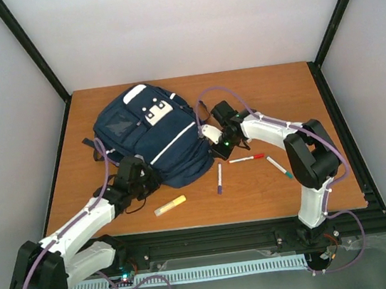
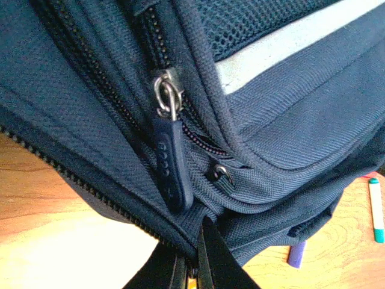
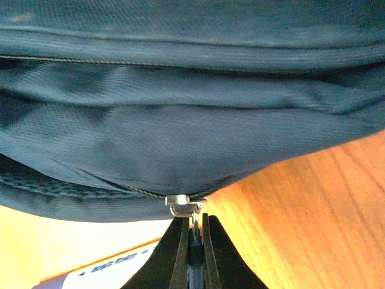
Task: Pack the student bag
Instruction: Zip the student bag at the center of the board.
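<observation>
The student bag (image 1: 152,132), a navy backpack with white patches and a thin white stripe, lies flat on the wooden table. My left gripper (image 1: 140,178) is at its near left corner. In the left wrist view that gripper (image 2: 201,250) is shut on a fold of the bag's fabric (image 2: 207,211) beside a dark zip pull (image 2: 171,162). My right gripper (image 1: 211,140) is at the bag's right edge. There the right gripper (image 3: 194,232) is shut on the pull under a metal zip slider (image 3: 186,201), and the bag's side (image 3: 192,120) fills the view.
Loose on the table in front of the bag lie a yellow highlighter (image 1: 170,206), a purple marker (image 1: 219,179), a red marker (image 1: 247,158) and a teal-capped marker (image 1: 280,167). A white object with blue print (image 3: 102,271) shows below the bag.
</observation>
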You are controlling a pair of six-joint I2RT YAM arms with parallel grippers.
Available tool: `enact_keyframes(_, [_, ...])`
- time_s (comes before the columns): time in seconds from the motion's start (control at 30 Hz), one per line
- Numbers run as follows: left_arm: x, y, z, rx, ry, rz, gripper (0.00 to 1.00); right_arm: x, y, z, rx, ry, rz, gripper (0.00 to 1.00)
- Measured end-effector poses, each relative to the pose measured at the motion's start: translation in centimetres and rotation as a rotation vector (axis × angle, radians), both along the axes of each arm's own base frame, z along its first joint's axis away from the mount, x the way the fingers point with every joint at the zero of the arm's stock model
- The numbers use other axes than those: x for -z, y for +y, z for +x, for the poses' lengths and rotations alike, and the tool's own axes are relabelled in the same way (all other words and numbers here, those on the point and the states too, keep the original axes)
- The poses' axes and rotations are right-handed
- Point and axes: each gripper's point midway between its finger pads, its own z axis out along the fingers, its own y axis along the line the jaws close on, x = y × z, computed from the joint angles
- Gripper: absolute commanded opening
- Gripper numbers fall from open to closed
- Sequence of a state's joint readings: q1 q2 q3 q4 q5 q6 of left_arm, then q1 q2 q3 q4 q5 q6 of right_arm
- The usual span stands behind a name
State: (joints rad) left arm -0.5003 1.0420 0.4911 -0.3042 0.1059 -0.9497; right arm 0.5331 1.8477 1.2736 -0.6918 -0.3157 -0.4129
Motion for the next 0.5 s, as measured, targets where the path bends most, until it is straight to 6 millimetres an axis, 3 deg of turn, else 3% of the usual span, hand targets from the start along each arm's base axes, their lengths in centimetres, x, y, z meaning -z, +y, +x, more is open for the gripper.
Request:
enact_keyframes(0.17, [0.7, 1.4, -0.1, -0.029, 0.024, 0.030, 0.01, 0.0, -0.1, 0.9, -0.005, -0.049, -0.009, 0.03])
enact_keyframes(0.27, [1.5, 2.2, -0.1, -0.047, 0.051, 0.054, 0.01, 0.7, -0.1, 0.2, -0.035, -0.076, -0.015, 0.03])
enact_keyframes(0.4, [3.8, 4.1, 0.0, -0.096, 0.125, 0.119, 0.01, 1.8, 1.6, -3.3, -0.134, -0.126, -0.066, 0.03])
enact_keyframes(0.5, [4.6, 5.9, 0.7, -0.143, 0.156, 0.174, 0.01, 2.1, 4.5, -6.9, -0.252, -0.156, -0.097, 0.03])
